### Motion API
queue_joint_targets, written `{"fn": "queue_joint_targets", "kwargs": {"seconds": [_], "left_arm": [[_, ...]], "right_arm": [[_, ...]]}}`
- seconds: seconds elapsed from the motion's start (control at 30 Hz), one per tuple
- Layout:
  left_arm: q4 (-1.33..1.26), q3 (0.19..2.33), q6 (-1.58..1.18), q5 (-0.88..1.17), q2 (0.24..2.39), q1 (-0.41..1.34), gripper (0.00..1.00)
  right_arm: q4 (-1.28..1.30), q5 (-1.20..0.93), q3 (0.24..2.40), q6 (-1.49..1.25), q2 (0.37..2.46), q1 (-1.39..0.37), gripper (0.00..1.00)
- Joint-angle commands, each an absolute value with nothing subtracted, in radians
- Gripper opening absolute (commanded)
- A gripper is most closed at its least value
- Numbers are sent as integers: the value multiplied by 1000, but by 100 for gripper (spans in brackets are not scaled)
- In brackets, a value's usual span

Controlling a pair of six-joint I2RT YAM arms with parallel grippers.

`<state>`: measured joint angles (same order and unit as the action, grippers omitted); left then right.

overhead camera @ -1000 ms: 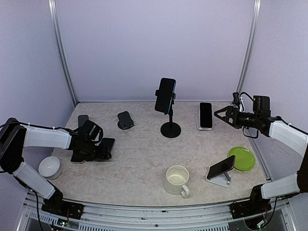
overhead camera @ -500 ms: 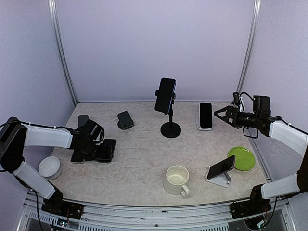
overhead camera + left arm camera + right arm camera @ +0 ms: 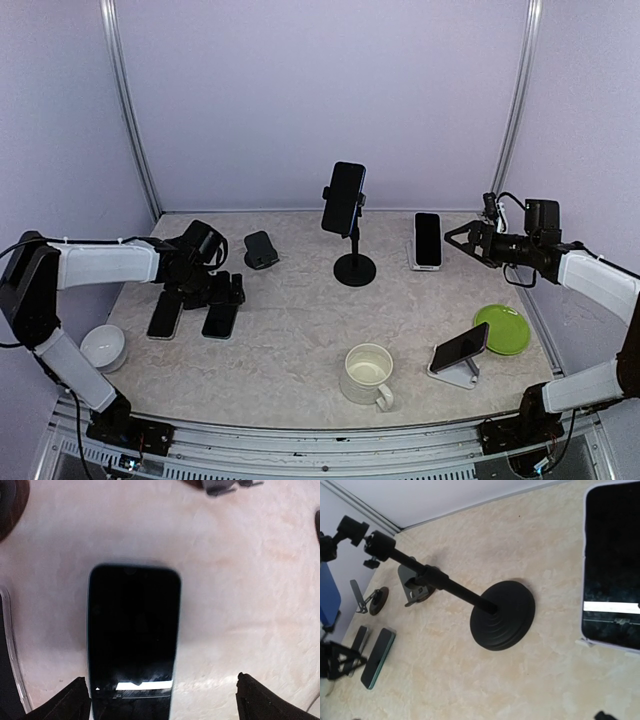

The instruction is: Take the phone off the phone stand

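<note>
Table: pale marbled top. We record the left gripper low over its left side, jaws spread wide and gripping nothing. The right gripper hangs at the far right, jaws parted and empty. The small dark phone stand sits toward the back. The phone lies flat on the table, screen up, between the left fingers and apart from the stand.

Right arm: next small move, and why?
Probably keep the right gripper still where it is: it is open, not touching anything. The left gripper is open above a phone lying flat.
</note>
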<state>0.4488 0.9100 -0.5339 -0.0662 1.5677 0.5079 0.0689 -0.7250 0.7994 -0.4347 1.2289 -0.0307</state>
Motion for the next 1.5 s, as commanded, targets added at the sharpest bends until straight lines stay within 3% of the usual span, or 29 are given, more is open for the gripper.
{"fn": "queue_joint_targets", "kwargs": {"seconds": [0.0,0.3,0.93,1.47], "left_arm": [[460,1043,-517,-124,1604,519,99],[524,1363,-635,-213,1782,541,99],[1037,2129,-860,-516,2334,580,99],[879,2143,-835,-507,2405,543,99]], "right_arm": [[62,-711,824,-424,1232,-38,100],[57,-697,837,-436,1240,-38,100],[48,-695,834,-447,1238,-39,100],[68,-698,852,-431,1242,-38,100]]}}
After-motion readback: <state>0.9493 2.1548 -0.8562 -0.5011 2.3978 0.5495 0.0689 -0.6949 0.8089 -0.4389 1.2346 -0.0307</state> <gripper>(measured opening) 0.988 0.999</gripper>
